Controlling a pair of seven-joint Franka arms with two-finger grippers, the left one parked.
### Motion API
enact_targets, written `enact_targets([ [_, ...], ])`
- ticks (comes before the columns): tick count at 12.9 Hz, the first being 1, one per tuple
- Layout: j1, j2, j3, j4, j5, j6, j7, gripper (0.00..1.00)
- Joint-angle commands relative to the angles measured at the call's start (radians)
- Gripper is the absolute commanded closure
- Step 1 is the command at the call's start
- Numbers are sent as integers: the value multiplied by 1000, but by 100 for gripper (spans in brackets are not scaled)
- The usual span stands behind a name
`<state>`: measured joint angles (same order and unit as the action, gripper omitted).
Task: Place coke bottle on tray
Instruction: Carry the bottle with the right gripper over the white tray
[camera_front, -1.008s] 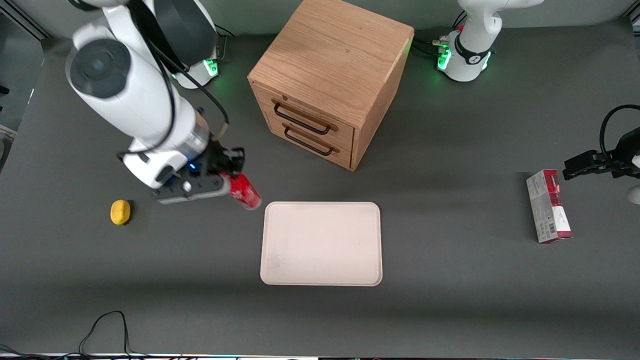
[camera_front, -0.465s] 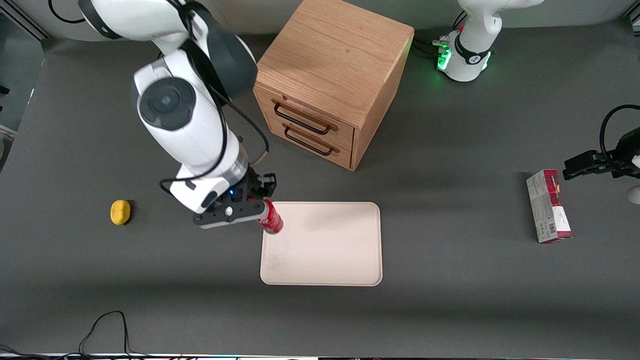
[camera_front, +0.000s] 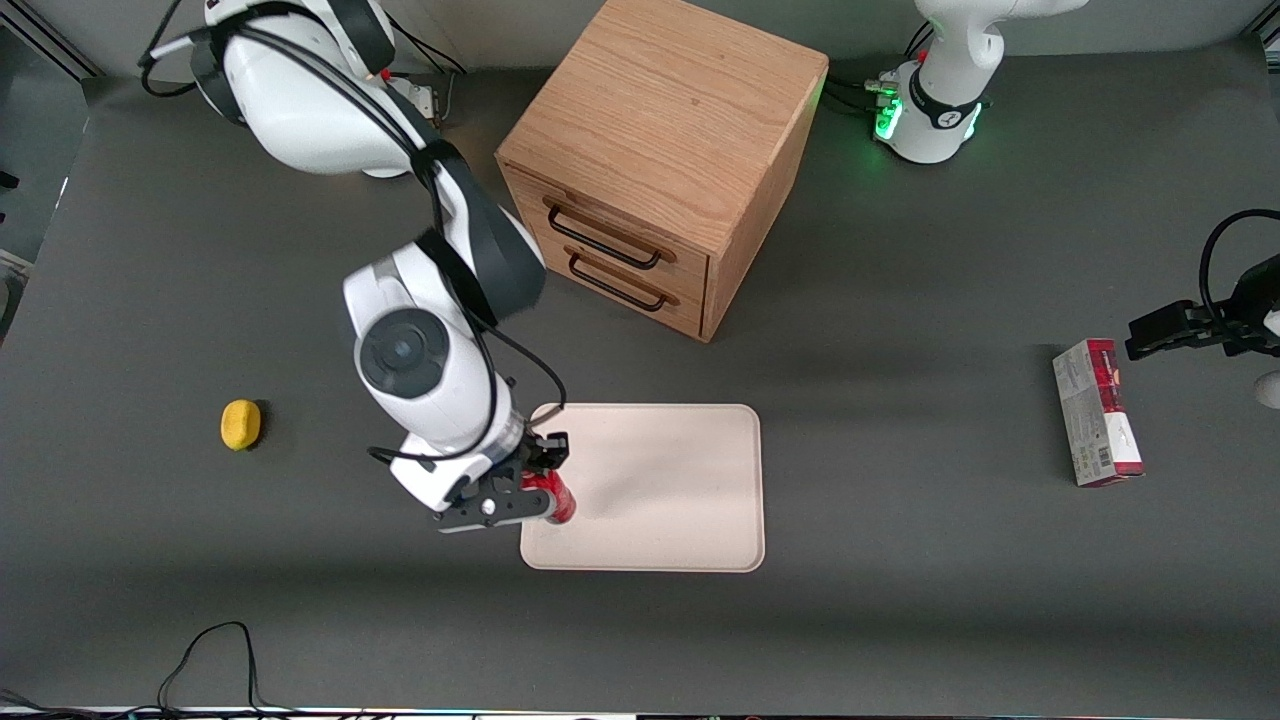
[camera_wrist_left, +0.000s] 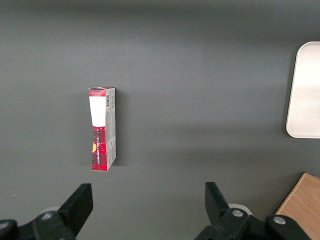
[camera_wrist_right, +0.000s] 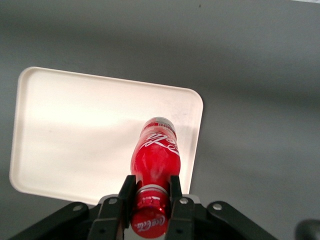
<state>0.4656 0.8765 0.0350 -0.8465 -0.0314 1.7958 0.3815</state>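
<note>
My right gripper (camera_front: 535, 490) is shut on the neck of the small red coke bottle (camera_front: 552, 499), just under its red cap. The bottle hangs upright over the cream-white tray (camera_front: 660, 500), above the tray's corner nearest the front camera at the working arm's end. In the right wrist view the two black fingers (camera_wrist_right: 126, 192) clamp the bottle (camera_wrist_right: 155, 157) on both sides, with the tray (camera_wrist_right: 75, 135) beneath it. I cannot tell whether the bottle's base touches the tray.
A wooden two-drawer cabinet (camera_front: 660, 160) stands farther from the front camera than the tray. A yellow lemon (camera_front: 240, 424) lies toward the working arm's end of the table. A red-and-grey carton (camera_front: 1097, 412) lies toward the parked arm's end; it also shows in the left wrist view (camera_wrist_left: 102, 128).
My gripper has carried the bottle from beside the tray's corner by the cabinet to over the tray's corner nearest the front camera, moving toward the camera.
</note>
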Motion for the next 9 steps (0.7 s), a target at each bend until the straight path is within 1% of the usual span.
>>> enact_targets([
  [1,5,59,0,49,-19,16,2,91],
  [3,5,84,-1,46,-21,17,2,91],
  [6,5,96,-12,40,-64,39,-4,91],
  [9,5,102,-12,30,-64,62,-3,90],
])
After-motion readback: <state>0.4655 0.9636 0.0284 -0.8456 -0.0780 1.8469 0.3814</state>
